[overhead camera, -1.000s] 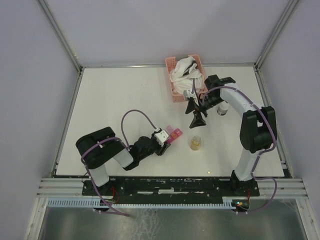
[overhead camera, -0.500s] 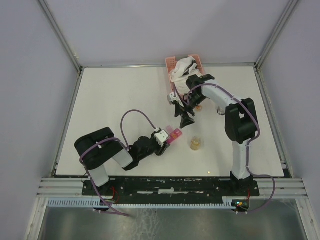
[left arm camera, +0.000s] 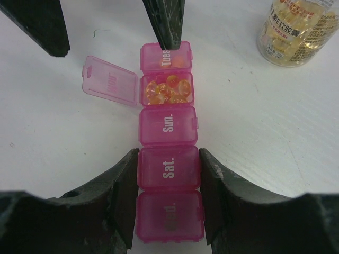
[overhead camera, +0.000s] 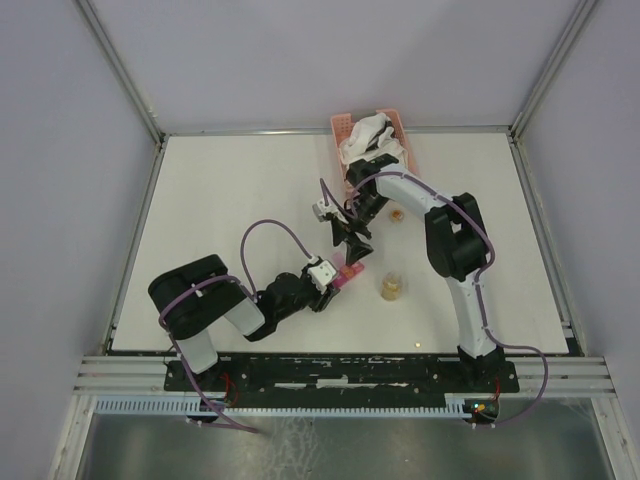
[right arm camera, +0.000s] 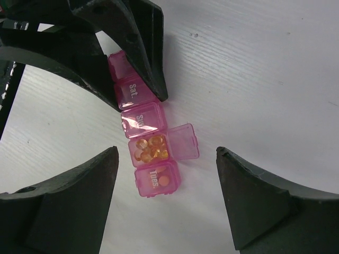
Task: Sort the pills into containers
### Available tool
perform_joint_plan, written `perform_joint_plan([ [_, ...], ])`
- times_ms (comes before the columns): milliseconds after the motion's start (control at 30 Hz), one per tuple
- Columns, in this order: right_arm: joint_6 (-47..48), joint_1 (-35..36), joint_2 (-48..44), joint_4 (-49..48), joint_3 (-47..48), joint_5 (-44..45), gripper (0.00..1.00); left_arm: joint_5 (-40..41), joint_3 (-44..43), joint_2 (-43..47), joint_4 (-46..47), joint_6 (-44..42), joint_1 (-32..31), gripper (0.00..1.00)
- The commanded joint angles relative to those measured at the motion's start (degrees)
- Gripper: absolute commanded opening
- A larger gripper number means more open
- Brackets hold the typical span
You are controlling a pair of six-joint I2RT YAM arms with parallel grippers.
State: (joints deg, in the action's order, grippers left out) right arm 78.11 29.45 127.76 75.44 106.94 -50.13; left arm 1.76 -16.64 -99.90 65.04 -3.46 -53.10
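While the left gripper [left arm camera: 168, 159] clamps the pill organizer, the right gripper [right arm camera: 167, 153] hangs wide.

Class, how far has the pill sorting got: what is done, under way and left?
Done: the open compartment holds a heap of amber pills, and one shows through the Tues. lid. In hand: the left gripper clamps the pill organizer beside the shut Sat. lid; the right gripper hangs open above. Left: the Sun. lid is shut too, and the jar holds many pills.
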Motion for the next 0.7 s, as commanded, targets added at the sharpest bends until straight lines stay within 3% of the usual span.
perform_joint_plan([
  [0,-0.15,0.99,1.27,1.48,2.78,-0.44,0.83,-1.40,0.56,1.01,2.63,-1.02,0.30,0.41],
  [167,0.67,2.30,2.98,3.32,3.88,0.71,0.77,-1.58,0.39,0.71,2.73,-1.02,0.51,0.39],
  [400,3.98,2.63,1.41,8.29,3.69,1.55,0.49,-1.57,0.38,0.65,2.70,-0.59,0.63,0.36],
  [667,3.52,2.56,-4.53,6.73,-1.76,2.73,0.47,-1.48,0.83,1.15,2.77,-0.01,0.97,0.35],
])
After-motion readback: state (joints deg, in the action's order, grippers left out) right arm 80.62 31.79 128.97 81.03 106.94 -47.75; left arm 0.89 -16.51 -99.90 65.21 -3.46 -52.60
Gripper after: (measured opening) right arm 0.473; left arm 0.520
